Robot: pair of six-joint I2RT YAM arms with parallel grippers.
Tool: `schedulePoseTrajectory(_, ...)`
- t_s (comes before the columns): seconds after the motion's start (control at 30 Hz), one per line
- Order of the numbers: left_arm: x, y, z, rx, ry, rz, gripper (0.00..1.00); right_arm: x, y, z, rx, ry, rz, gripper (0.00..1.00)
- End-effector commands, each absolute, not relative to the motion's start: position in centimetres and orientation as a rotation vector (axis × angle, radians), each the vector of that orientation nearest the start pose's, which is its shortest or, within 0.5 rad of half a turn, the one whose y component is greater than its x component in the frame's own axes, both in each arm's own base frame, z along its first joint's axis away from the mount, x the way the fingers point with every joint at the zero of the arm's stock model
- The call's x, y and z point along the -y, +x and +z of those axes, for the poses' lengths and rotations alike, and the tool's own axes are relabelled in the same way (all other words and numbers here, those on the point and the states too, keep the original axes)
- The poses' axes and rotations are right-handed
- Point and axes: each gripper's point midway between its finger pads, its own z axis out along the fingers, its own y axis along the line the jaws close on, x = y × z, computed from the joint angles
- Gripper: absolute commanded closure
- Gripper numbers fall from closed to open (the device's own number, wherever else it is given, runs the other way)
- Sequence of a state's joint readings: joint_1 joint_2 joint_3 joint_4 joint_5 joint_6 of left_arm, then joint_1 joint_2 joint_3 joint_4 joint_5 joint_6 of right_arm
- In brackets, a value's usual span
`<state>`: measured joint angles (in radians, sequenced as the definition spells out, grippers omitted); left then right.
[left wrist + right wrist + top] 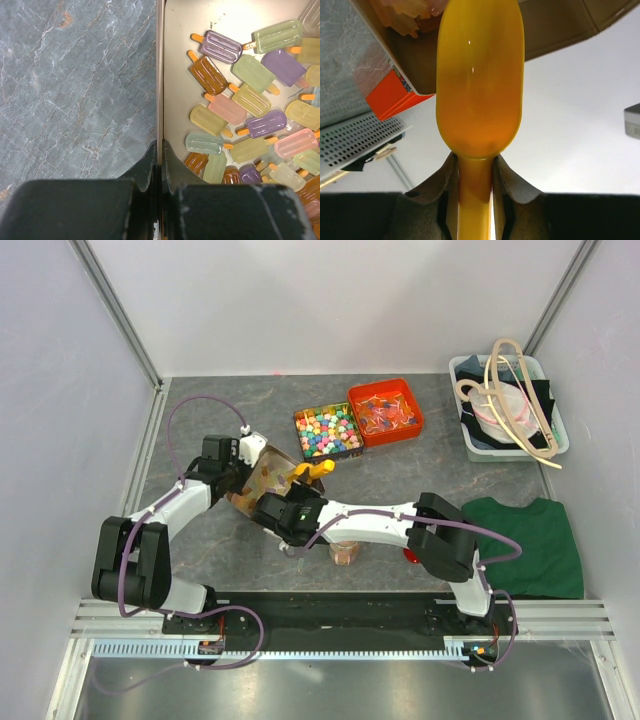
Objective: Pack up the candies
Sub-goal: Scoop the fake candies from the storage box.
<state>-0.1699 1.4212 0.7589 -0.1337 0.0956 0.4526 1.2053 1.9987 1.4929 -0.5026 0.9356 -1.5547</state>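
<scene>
Left gripper (160, 162) is pinched tight on the thin side wall of the beige box (160, 75), with the candies (235, 107) heaped just inside (pastel popsicle shapes). Bare table (75, 85) runs wide to its left. Right gripper (473, 172) clamps the yellow scoop (480, 80) by its handle, bowl at the box's rim.

You have two open trays touching each other near the middle of the worktop's (200, 400) far edge: a dark tray (298, 432) packed with bright multicoloured cube candies (328, 432), and to its right a red-orange tray (414, 406) with red-orange and blue candies (385, 412). In the far right corner you'll see a pale blue-grey bin (520, 453) of folded clothes with light wooden hangers (522, 423) lying across the top. A dark green garment (528, 545) lies flat at the right edge, nearer the front.
</scene>
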Motion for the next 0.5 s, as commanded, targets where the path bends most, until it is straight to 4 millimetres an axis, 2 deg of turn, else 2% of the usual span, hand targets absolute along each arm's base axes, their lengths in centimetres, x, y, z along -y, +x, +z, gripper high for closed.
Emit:
schedulePoseTrajectory(0.0, 7.1, 36.6, 8.7, -2.159, 0.768, -0.013, 0.98, -36.3, 31.5, 16.6, -0.712, -2.356, -1.480, 1.00)
schedulePoseTrajectory(0.17, 7.6, 36.5, 9.1, -2.146, 0.771, -0.026, 0.98, -36.5, 30.2, 14.6, -0.595, -2.543, -1.424, 1.00)
schedulePoseTrajectory(0.47, 7.7, 36.5, 9.1, -2.149, 0.753, -0.028, 0.98, -36.3, 27.4, 13.6, -0.621, -2.797, -1.151, 1.00)
